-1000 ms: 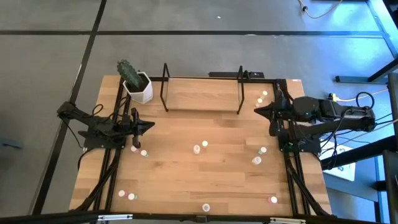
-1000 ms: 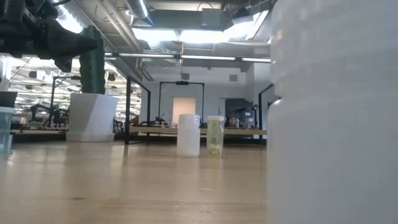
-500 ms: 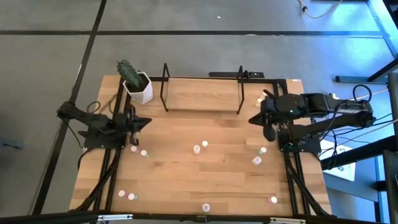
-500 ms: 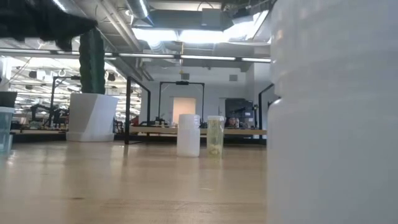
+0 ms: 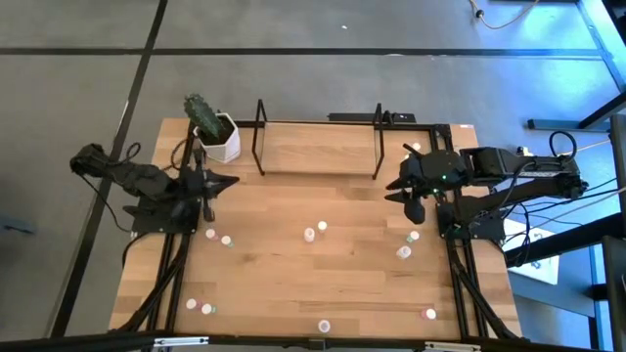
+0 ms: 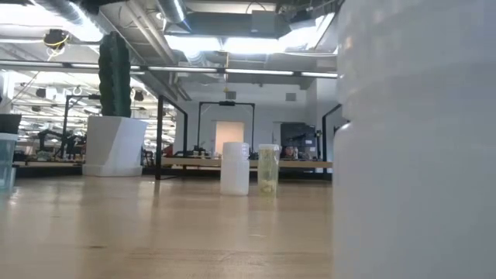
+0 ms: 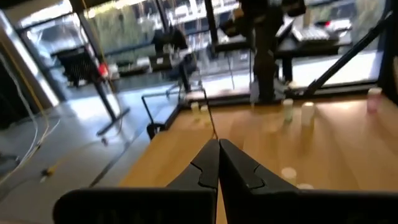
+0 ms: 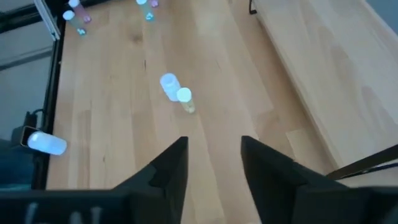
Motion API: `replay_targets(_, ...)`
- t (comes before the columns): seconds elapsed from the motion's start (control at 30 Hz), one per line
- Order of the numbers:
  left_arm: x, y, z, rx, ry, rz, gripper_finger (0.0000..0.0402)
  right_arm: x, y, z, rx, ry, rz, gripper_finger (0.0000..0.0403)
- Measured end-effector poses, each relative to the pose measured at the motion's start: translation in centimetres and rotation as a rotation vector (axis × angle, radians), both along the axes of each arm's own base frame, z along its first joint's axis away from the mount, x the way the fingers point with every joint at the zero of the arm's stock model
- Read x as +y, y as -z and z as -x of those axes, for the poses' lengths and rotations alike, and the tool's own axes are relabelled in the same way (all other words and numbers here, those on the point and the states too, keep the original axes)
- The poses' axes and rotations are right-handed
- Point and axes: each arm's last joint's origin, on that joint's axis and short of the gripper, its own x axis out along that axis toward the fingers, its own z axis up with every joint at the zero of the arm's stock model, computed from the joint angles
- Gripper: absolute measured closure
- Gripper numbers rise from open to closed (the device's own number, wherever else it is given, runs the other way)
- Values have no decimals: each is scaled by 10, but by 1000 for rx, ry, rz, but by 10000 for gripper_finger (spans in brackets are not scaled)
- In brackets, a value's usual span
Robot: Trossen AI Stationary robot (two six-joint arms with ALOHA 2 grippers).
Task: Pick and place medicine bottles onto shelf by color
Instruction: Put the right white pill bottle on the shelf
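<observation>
- Tiny whitish cylindrical medicine bottles [image 5: 310, 234] stand scattered on the smooth pale wooden table [image 5: 323, 284].
- The thin black wire shelf [image 5: 319, 149] with wooden floor holds none.
- The right gripper [image 5: 398, 188] hovers mid-table, fingers parted, empty.
- The left gripper [image 5: 232, 182] is clenched, empty.

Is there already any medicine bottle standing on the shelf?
No, in the high view the shelf shows only its bare wooden floor, and the medicine bottles stand on the table in front of it.
</observation>
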Motion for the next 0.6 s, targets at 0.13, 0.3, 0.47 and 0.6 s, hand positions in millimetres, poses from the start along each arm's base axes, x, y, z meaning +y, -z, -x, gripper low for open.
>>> replay_targets(0.13, -6, -18, -15, 96, -39, 26, 401, -1, 0, 0, -1, 13, 27, 210)
replay_targets(0.3, -15, -35, -35, 157, -47, 20, 401, 1, 0, -1, 1, -160, 119, 185)
replay_targets(0.47, -21, -42, -49, 193, -59, 11, 401, 4, 1, 0, 2, -240, 71, 182)
replay_targets(0.6, -23, -43, -55, 209, -69, 33, 401, 7, 6, 6, 78, -318, -9, 182)
